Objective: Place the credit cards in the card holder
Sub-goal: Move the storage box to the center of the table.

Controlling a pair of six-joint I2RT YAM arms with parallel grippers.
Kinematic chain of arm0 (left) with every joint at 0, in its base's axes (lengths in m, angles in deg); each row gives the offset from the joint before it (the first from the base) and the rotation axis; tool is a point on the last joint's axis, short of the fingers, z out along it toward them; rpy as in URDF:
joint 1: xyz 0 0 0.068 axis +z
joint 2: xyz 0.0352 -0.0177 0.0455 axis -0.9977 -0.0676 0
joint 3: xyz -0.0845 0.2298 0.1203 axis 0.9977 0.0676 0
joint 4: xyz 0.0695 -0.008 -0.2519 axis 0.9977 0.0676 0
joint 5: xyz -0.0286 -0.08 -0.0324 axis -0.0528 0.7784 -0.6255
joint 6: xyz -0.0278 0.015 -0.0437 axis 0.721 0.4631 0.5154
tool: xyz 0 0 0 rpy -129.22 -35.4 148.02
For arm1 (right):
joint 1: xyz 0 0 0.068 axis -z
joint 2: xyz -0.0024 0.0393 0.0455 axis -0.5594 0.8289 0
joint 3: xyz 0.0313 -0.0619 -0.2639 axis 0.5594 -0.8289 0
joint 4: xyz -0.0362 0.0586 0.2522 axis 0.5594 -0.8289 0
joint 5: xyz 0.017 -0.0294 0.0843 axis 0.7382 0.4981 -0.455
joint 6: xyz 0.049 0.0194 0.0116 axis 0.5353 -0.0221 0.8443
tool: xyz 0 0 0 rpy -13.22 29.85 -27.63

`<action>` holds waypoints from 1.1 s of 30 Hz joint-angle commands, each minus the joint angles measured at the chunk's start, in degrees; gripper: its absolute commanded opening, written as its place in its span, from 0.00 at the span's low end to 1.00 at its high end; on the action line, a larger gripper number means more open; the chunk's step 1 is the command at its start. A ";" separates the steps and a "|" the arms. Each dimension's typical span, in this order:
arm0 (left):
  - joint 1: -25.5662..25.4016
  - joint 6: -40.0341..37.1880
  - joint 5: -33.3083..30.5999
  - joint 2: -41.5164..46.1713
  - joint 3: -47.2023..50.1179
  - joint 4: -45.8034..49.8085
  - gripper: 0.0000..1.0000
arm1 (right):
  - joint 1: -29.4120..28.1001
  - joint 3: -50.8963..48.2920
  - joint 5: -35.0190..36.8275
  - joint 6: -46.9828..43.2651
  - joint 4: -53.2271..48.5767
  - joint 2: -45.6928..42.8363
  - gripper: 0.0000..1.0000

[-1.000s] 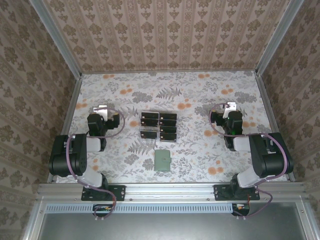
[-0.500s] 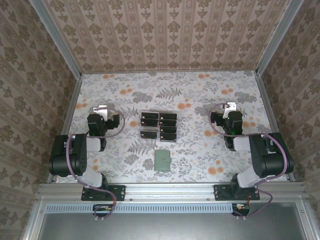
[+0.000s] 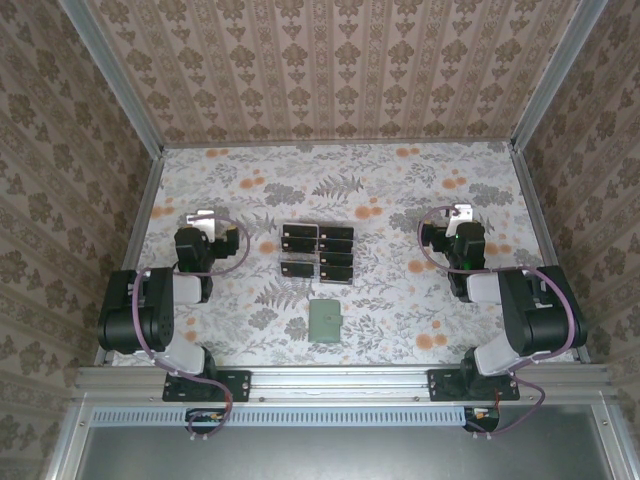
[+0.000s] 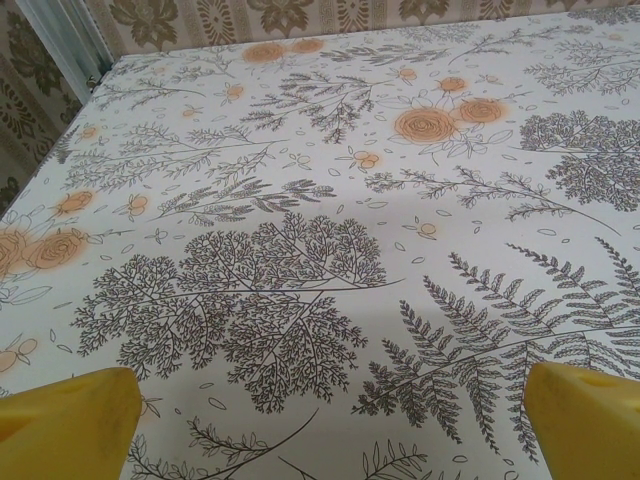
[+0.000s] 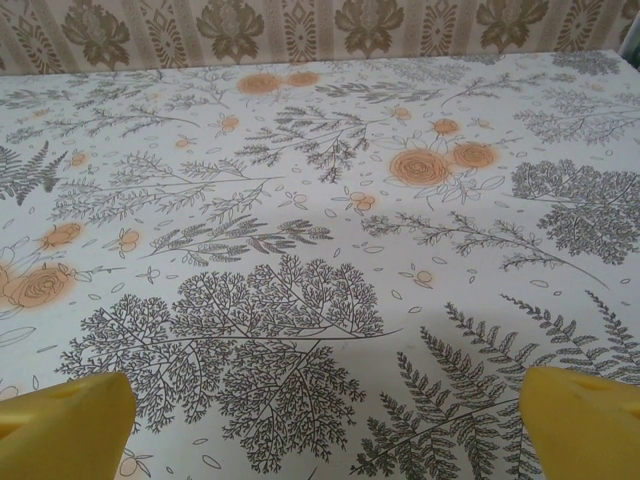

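— Where have the credit cards (image 3: 318, 254) ended up?

— Out in the middle of the desk (image 3: 400, 190). They're a cluster of black ones lying flat in two columns, side by side. I count four in the right column. The left column looks like three, but they're small from where I stand. Each card's long side runs left to right, in line with the near edge of the desk.

— And the card holder (image 3: 324, 321)?

— The grey-green one lies flat, a little nearer than the cards and apart from them. It sits between the cluster and the near edge, about midway between the two arms. Its long side runs the other way, from the near edge towards the far edge, tilted just a touch. I can't tell which end is its mouth.

— What about the arms?

— Each is folded back on its own side. The left end effector (image 3: 203, 217) hangs over the left part of the desk, and the right end effector (image 3: 459, 213) over the right part. Both are well apart from the cards and the holder, and both point towards the far edge.

— Are they open or closed?

— Wide, the pair of them. In the left wrist view the yellow fingertips (image 4: 70, 425) sit in opposite bottom corners, with the flowered desk top between them. The right wrist view has its fingertips (image 5: 65, 425) the same way. Neither grips anything.
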 commanded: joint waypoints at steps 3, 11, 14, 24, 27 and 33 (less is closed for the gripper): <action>0.33 1.10 -1.94 6.27 -0.31 2.90 1.00 | 0.39 1.89 4.58 1.92 -9.78 -8.80 1.00; 0.20 3.20 -5.31 17.16 -2.69 14.40 1.00 | 0.65 9.03 8.29 15.44 -33.87 -20.93 1.00; -0.06 6.76 -5.27 20.77 -6.65 23.24 1.00 | 0.44 13.51 1.42 15.95 -42.28 -22.24 1.00; -6.90 22.93 0.94 29.23 -13.19 45.72 1.00 | -18.94 20.90 -3.16 16.75 -60.69 -21.66 1.00; -11.43 24.79 1.90 32.46 -10.45 46.85 1.00 | -27.13 21.89 -0.16 18.72 -63.27 -18.67 1.00; -19.31 30.73 3.80 34.88 -3.25 41.21 1.00 | -40.24 22.73 7.91 22.99 -61.96 -11.23 1.00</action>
